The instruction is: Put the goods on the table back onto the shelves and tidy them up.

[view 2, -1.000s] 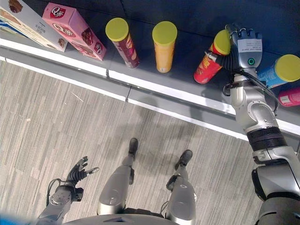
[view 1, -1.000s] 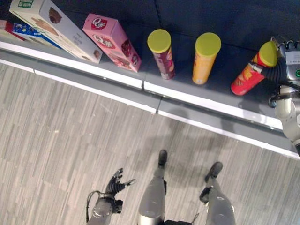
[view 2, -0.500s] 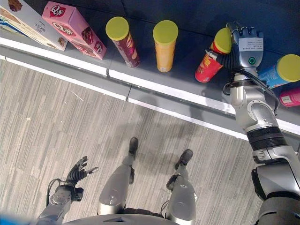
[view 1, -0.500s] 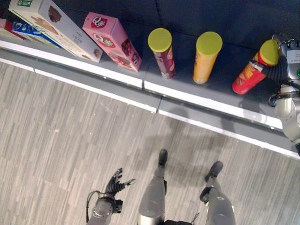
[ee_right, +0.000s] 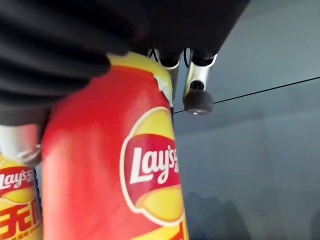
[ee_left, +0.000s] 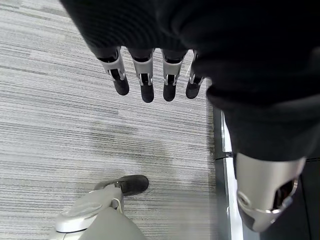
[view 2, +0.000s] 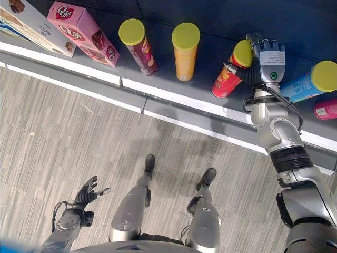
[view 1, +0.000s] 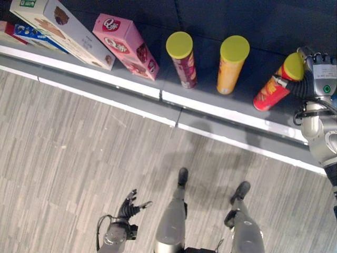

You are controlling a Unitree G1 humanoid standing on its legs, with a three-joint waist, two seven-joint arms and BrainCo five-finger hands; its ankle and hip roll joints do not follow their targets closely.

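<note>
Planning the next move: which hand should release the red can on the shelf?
The right hand: its fingers already grip the upright red can on the shelf. The left hand hangs open above the floor.

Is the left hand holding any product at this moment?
No. The left hand hangs low over the floor with relaxed, spread fingers and nothing in them, while the right hand grips the red can.
</note>
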